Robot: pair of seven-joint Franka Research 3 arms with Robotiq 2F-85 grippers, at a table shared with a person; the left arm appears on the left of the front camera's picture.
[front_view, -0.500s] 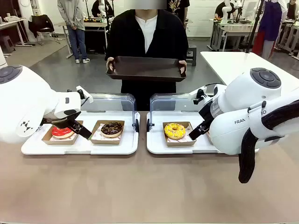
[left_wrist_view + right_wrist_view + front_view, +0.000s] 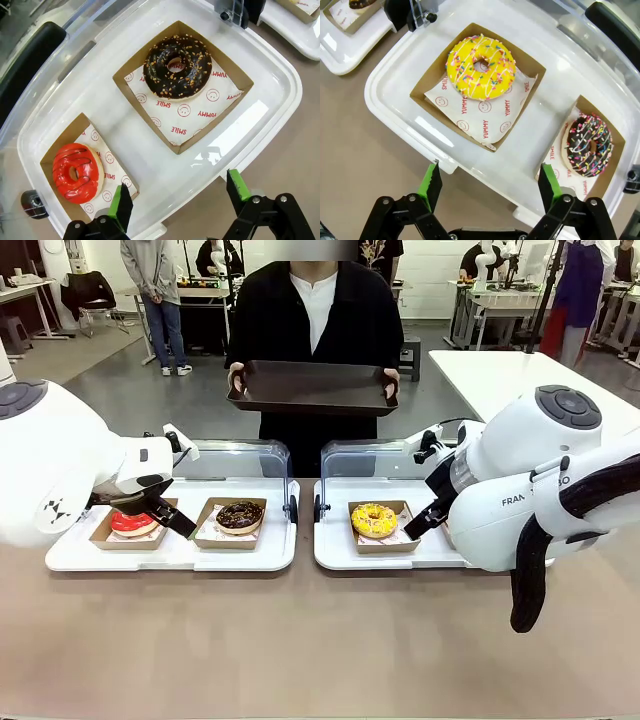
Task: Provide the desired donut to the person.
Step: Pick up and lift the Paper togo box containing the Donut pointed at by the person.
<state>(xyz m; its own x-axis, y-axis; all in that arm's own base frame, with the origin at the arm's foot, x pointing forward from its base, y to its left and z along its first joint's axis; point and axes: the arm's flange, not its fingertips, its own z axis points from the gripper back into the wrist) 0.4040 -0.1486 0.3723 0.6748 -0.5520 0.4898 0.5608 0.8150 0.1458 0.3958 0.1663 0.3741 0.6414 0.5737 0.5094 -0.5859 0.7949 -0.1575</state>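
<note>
The person (image 2: 350, 325) holds a dark rectangular tray (image 2: 312, 390) in both hands and points at nothing, so a grab now could take the wrong donut, or dent icing if the jaws close on it. The left gripper (image 2: 177, 192) hangs wide open, empty, over the near edge of the left white plastic tray (image 2: 145, 155), closest to the red-glazed donut (image 2: 75, 172) at its left end, the nut-topped chocolate donut (image 2: 177, 65) farther along. The right gripper (image 2: 489, 180), equally spread and empty, hovers at the near edge of the right white tray (image 2: 390, 85) by the yellow sprinkled donut (image 2: 481, 67).
</note>
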